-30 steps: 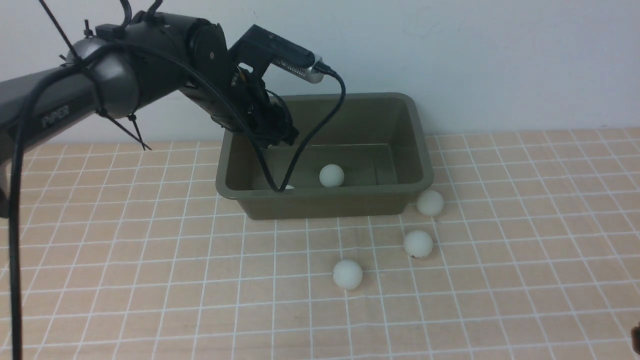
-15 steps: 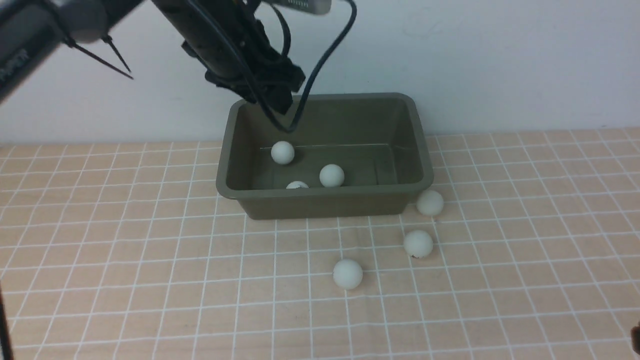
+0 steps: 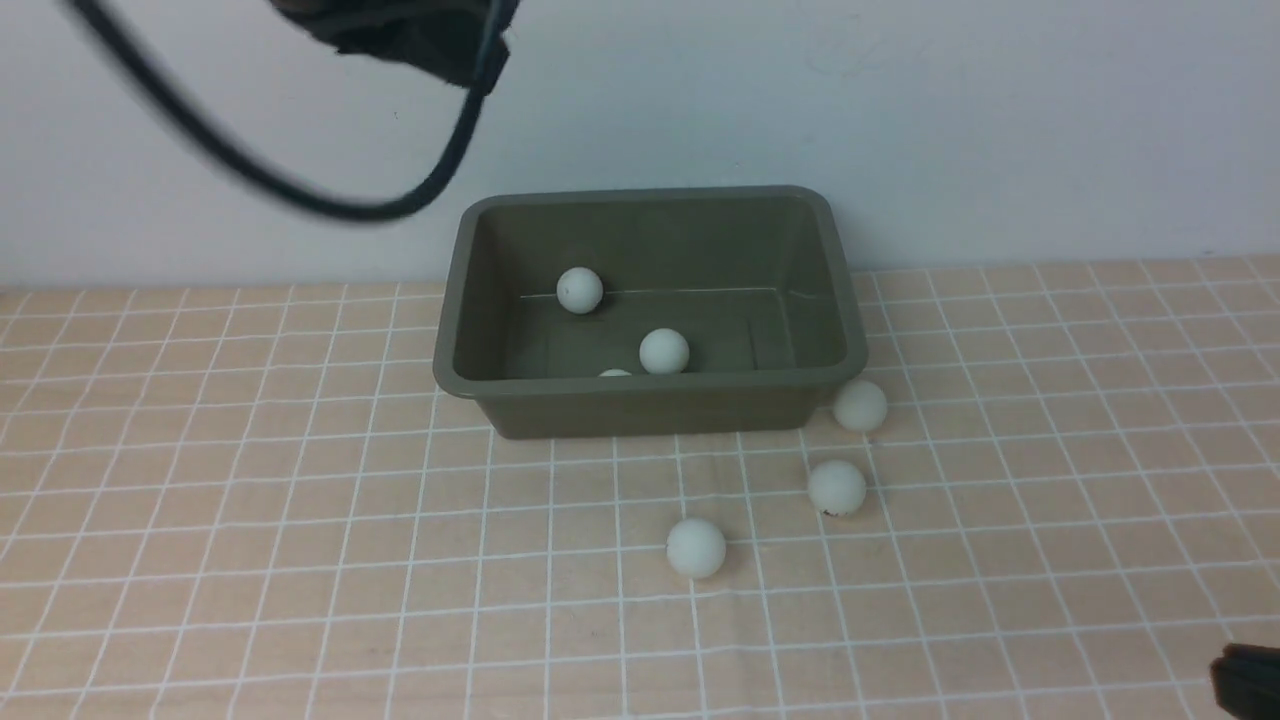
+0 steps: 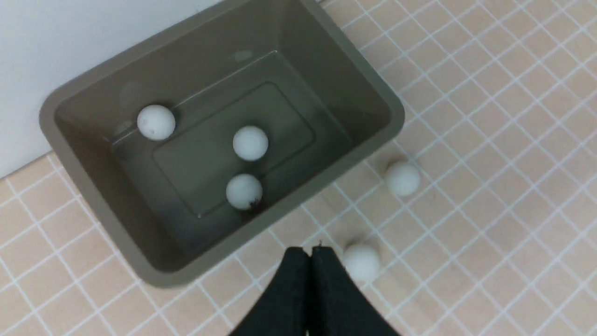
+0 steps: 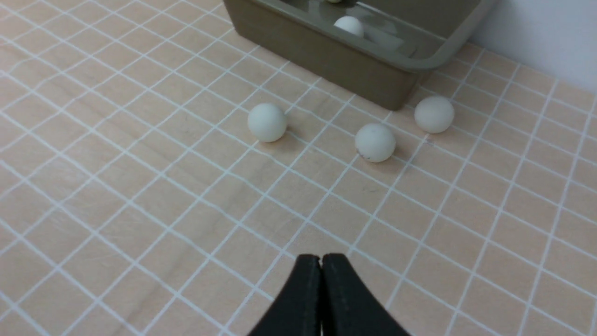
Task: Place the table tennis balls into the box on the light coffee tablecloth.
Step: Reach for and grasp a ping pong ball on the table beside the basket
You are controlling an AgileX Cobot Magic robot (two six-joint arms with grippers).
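Though its near rim hides most of 1 ball [image 3: 614,373], the box [image 3: 640,410] lies long axis left-right; my left claw [image 4: 311,255] and right claw [image 5: 321,261] sit pressed together.

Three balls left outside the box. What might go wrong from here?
1. The corner ball sits close by the box: jaws may bump its wall or knock the ball off.
2. The right gripper is shut; descending unopened would likely roll the middle ball or front ball away.

My left hand [image 4: 311,252] and right hand [image 5: 321,258] have matte black fingers tapering to narrow tips. A black cable [image 3: 330,205] loops from my dark left arm [image 3: 400,30].
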